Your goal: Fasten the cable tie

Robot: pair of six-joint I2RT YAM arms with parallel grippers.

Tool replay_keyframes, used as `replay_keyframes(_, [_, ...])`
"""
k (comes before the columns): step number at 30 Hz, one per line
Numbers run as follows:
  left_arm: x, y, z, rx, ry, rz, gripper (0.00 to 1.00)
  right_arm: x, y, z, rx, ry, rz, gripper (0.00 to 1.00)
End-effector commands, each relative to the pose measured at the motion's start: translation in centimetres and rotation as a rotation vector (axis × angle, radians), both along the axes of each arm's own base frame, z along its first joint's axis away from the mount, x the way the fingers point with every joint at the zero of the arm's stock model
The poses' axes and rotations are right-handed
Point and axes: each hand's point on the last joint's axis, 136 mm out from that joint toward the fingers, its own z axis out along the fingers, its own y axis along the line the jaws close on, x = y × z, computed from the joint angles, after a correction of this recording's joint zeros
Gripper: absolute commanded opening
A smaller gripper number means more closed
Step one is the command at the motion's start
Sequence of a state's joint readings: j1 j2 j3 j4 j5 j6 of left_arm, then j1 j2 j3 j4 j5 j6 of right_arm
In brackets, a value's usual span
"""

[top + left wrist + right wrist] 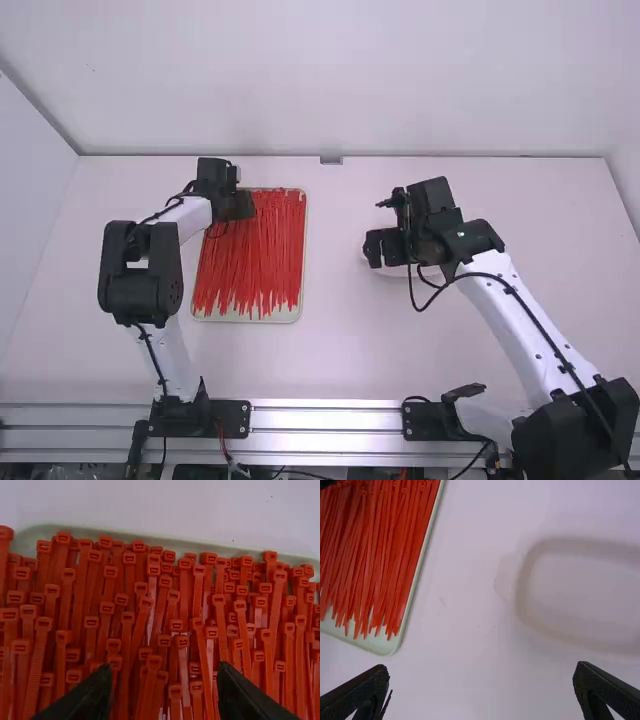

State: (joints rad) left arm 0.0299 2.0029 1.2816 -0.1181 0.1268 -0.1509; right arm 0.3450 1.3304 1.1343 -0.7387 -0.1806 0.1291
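Begin low in the high view: bare worktop (340, 340) ahead of both arm bases. Next up the frame, right of centre, find the right gripper (385, 243), hovering over a shallow white dish (372, 264). Read its fingers (362, 690) from the right wrist view: spread wide, holding nothing. Left of centre, note the pale tray (303, 235) packed with orange cable ties (255, 255). Treat the long axis of the ties as running up and down the high view, with pointed tails at the lower end of the tray and square locking heads at the upper end. Farthest up, at the upper left corner of the tray, find the left gripper (228, 200), over the heads. Read its fingers (87, 700) from the left wrist view: parted, empty, straddling several ties, with the strips running lengthwise through the gap rather than across it. Judge the left arm the nearer one for the pick: ties immediately below it, against a bare stretch of worktop between the right gripper and the tray's right edge. Expect a straight descent and a pinch across the width of one strip just behind its head. Allow for crowding, with neighbouring ties likely to lift together. No tie yet picked, no loop yet formed.
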Motion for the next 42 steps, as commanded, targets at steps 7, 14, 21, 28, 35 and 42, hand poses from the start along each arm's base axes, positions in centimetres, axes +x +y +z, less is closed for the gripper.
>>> replay_keyframes(7, [-0.9, 0.3, -1.6, 0.01, 0.027, 0.008, 0.55, 0.5, 0.3, 1.1, 0.011, -0.029, 0.01, 0.98])
replay_keyframes(14, [-1.9, 0.3, -3.2, 0.0, 0.03, 0.024, 0.56, 0.5, 0.4, 1.1, 0.012, -0.028, 0.01, 0.98])
replay_keyframes(21, [-1.7, 0.3, -3.0, -0.001, 0.023, 0.023, 0.57, 0.5, 0.4, 1.1, 0.013, -0.027, 0.009, 0.98])
replay_keyframes(28, [-0.6, 0.1, -1.7, 0.007, 0.002, -0.007, 0.54, 0.6, 0.4, 1.2, 0.015, -0.03, 0.008, 0.98])
replay_keyframes(35, [0.4, -0.1, -0.3, 0.012, -0.032, -0.035, 0.49, 0.5, 2.1, 2.0, 0.107, -0.034, 0.058, 0.98])
replay_keyframes(42, [1.1, -0.1, -0.1, 0.013, -0.06, -0.035, 0.48, 0.7, 3.7, 3.1, 0.19, -0.059, 0.108, 0.98])
